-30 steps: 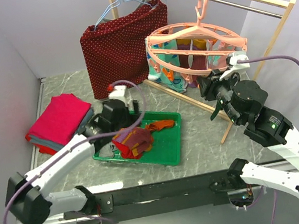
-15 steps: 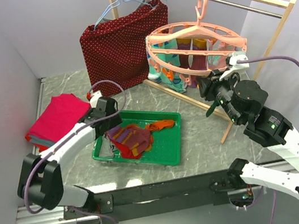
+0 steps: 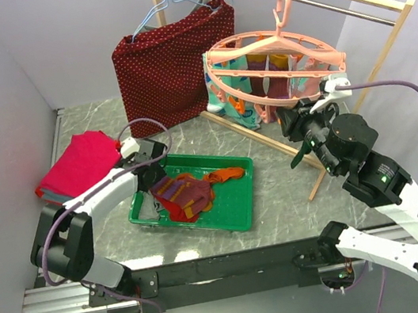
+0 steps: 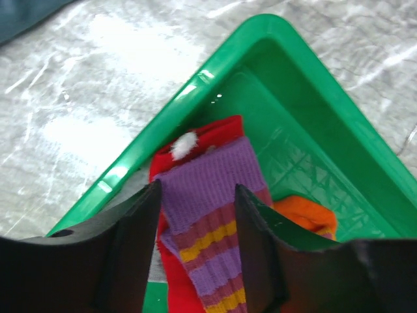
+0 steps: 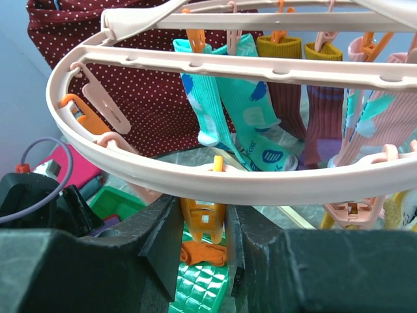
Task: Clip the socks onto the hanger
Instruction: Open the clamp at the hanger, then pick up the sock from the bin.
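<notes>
Purple-and-orange knit right under the left gripper (image 4: 197,192), Ben. The striped sock (image 4: 212,195) lies in the green tray (image 4: 306,85) on the table (image 4: 78,85), on top of a red sock (image 4: 215,127), with an orange sock (image 4: 306,218) just beside it. The fingers are partly open, one each side of the cuff, nothing pinched.

Soft stuff, Ana, light and floppy. I reckon it sags and folds the moment it's lifted, so the ribbed cuff is the place to take it. It's thicker there, and that's the edge a peg wants. Pinch too deep and the red one may come along, I'd say.

Upper right of the overhead view now: the right gripper (image 5: 203,205) is up at the hanger (image 5: 260,182).

And only its wrist camera tells you why. The fingers sit narrow on an orange peg (image 5: 203,218) under the pink rim, pads against both its sides. From above I can't pick that peg out at all.

Same story on the left. Overhead shows the heap of socks (image 3: 187,192) in the tray, but the cuff between the fingers shows only up close.

The overhead shows more of the wooden rack (image 3: 156,0), while the wrist view gives the teal socks (image 5: 241,98) already clipped.
</notes>
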